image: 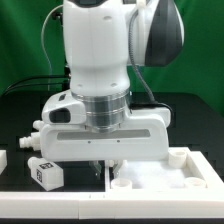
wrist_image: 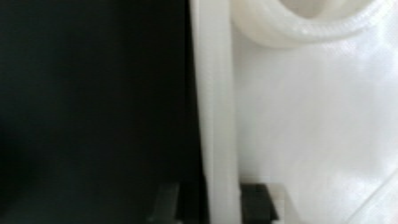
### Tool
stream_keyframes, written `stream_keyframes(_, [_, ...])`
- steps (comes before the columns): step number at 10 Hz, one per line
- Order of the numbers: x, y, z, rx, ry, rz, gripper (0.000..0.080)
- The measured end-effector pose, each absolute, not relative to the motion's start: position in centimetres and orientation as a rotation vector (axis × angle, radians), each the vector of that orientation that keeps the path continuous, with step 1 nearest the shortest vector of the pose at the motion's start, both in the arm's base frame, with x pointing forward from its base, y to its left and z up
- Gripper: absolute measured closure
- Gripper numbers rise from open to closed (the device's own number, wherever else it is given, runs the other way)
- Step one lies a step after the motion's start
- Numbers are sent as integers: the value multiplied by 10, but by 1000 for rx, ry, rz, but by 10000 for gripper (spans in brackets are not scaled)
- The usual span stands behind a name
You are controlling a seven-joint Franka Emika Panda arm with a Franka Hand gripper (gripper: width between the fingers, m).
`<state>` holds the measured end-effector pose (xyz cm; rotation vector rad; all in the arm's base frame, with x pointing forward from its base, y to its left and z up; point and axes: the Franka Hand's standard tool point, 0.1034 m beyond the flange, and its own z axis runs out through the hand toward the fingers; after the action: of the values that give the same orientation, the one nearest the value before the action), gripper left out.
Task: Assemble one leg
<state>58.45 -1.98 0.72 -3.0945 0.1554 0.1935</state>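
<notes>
- Over the edge of the panel (image: pixel 160 182), the gripper (wrist_image: pixel 215 203) straddles the raised rim (wrist_image: pixel 214 100); we can't tell if its fingers pinch it.
- Beside the panel, the leg (image: pixel 45 172) lies loose on the table (image: pixel 20 125). Nothing fitted yet, we judge.
- On the panel, three sockets look empty; the arm (image: pixel 100 50) hides others.

Arm (image: pixel 95 60) points straight down — tool (wrist_image: pixel 217 203) low (fingers (wrist_image: pixel 260 200) close-set, grip unclear).

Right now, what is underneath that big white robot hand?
The white panel's raised rim runs between the gripper's dark fingertips, beside a round socket. In the exterior view the fingertips show below the gripper body, but blurred. Whether they pinch it is unclear.
</notes>
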Motion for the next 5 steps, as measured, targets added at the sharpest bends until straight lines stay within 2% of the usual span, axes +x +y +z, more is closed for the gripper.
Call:
stream_keyframes(4, [584, -20, 7, -3166, 103, 189, 750])
stream_keyframes(5, [584, -20, 7, -3166, 102, 190, 618])
